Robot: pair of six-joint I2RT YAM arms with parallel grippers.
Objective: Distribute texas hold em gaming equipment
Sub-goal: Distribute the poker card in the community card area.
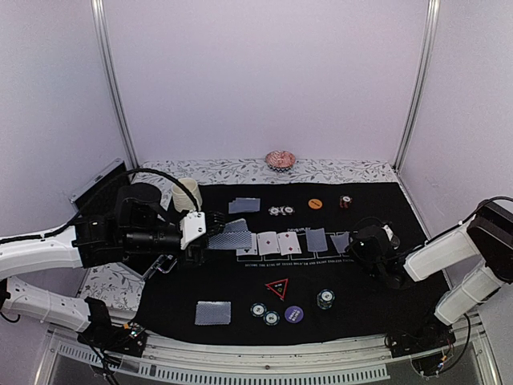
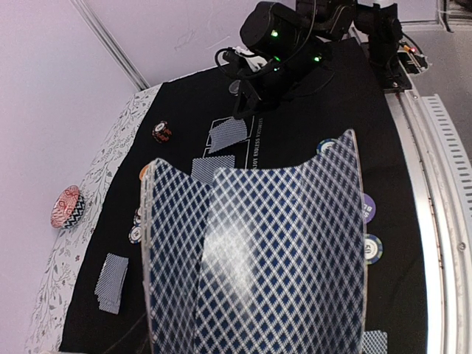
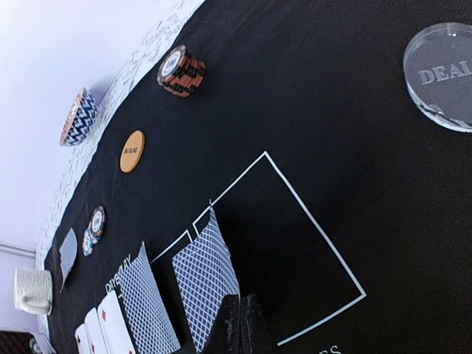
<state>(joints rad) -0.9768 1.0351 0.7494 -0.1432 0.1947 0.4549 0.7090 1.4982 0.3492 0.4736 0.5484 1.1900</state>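
My left gripper (image 1: 207, 235) is part open around a stack of blue-grey-backed cards (image 1: 230, 234) held above the mat's left side. The stack (image 2: 251, 258) fills the left wrist view and hides the fingers. My right gripper (image 3: 244, 324) is shut on the near corner of one face-down card (image 3: 205, 284), tilted up over the right-hand white box. It shows in the top view (image 1: 341, 241). Next to it in the row lie a face-down card (image 1: 317, 239) and three face-up cards (image 1: 276, 243). The triangle (image 1: 277, 288), purple button (image 1: 294, 314) and chips (image 1: 264, 314) lie near the front.
A cream mug (image 1: 187, 194) and pink dish (image 1: 280, 160) stand at the back. Far-side cards (image 1: 244, 205), chips (image 1: 281, 211), an orange button (image 1: 316, 204) and a red-black chip stack (image 1: 345, 201) lie there. Near cards (image 1: 212, 313) lie front left. A clear dealer puck (image 3: 442, 74) lies right.
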